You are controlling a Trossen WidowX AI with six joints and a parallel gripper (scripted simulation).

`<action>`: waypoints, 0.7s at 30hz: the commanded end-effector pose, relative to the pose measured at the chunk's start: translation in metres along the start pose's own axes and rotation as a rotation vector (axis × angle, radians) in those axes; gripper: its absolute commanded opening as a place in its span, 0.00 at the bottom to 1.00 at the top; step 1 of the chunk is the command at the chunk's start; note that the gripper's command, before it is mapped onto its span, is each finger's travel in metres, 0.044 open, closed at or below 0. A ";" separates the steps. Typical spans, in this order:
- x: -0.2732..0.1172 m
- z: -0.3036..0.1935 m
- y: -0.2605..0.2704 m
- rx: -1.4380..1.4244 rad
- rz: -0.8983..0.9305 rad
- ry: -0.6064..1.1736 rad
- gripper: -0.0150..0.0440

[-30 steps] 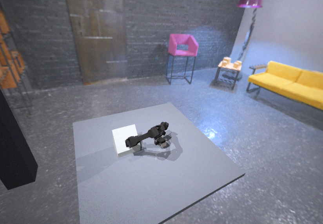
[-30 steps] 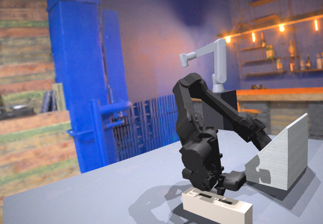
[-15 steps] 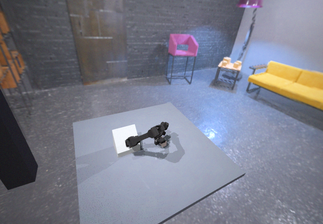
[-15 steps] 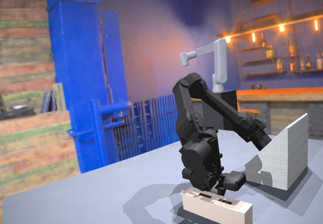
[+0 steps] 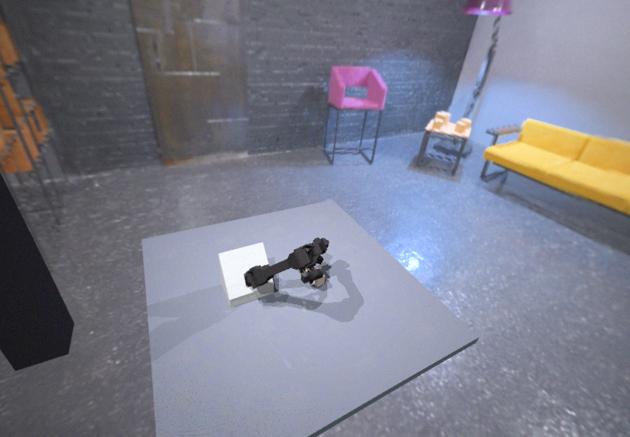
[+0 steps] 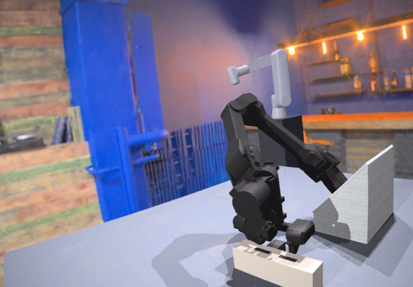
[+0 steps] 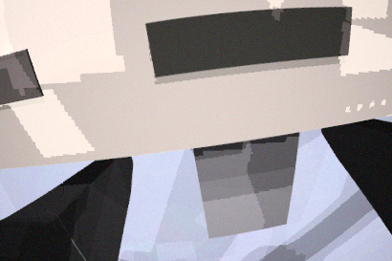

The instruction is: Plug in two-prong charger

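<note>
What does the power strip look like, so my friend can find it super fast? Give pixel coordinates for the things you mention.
Look on the big grey table (image 5: 254,351) (image 6: 99,250) (image 7: 160,186). Find the long, low, cream box (image 5: 319,280) (image 6: 273,264) (image 7: 229,105). It has two dark slots (image 6: 287,259) (image 7: 249,40) on top, unlike the taller white block (image 5: 241,267) (image 6: 380,183) with a slope.
</note>
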State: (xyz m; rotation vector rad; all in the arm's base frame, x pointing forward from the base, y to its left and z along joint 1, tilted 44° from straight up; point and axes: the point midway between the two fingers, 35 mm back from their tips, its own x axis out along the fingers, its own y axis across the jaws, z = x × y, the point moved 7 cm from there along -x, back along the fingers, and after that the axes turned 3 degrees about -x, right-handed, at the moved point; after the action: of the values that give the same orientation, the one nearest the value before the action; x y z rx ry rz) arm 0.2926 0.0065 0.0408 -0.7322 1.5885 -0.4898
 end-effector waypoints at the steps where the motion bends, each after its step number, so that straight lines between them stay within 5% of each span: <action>1: 0.000 -0.002 0.000 0.003 -0.001 -0.003 1.00; 21: 0.001 -0.009 0.001 0.011 -0.002 -0.014 1.00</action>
State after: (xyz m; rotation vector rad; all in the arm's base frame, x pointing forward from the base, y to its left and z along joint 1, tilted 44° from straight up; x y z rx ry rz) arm 0.2859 0.0060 0.0410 -0.7289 1.5766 -0.4887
